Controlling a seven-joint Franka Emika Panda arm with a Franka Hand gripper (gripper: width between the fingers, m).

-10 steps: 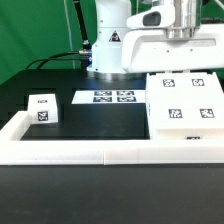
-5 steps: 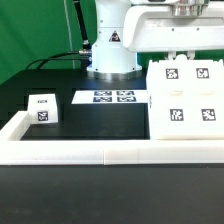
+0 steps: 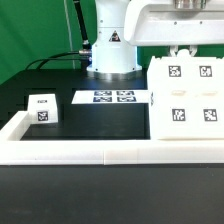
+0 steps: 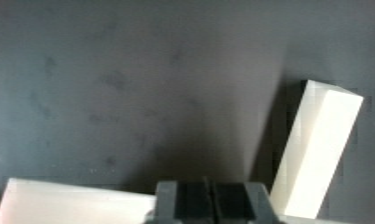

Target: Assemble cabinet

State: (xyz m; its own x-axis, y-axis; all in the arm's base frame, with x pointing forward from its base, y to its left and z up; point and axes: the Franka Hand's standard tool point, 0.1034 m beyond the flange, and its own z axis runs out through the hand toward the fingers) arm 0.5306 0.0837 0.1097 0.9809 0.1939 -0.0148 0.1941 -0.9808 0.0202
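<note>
— Spotted the cabinet [image 3: 185,105] where?

— On the counter [image 3: 100,125], at the exterior view's right, close by the white rail [image 3: 100,152] along the near edge. Showed one side to that camera, facing front, with two rows of tags.

— And the hand [image 3: 180,50]?

— Hung over the cabinet's far edge, at it or just above. Could not tell touching from apart. Placed the cabinet below the hand and toward the near side.

— Long axis?

— Seemed to run across the exterior view, side to side. Cut off at the frame's right, so judged loosely.

— Open or closed?

— Could not read that from the exterior view. Seen plainly only from the wrist: fingers [image 4: 180,202] drawn together, no gap worth naming, nothing white between them. Judged closed on nothing.

— Anything else from the wrist?

— A white slab [image 4: 317,150] standing just beside the fingers, long side running away from them, and a white corner [image 4: 59,200] on the other side. Probably cabinet parts, but could not say which. Missed the small tagged block [image 3: 42,108] and the marker board [image 3: 112,97] altogether, the block well apart at the exterior view's left, the board reaching up to the cabinet's left side.
</note>
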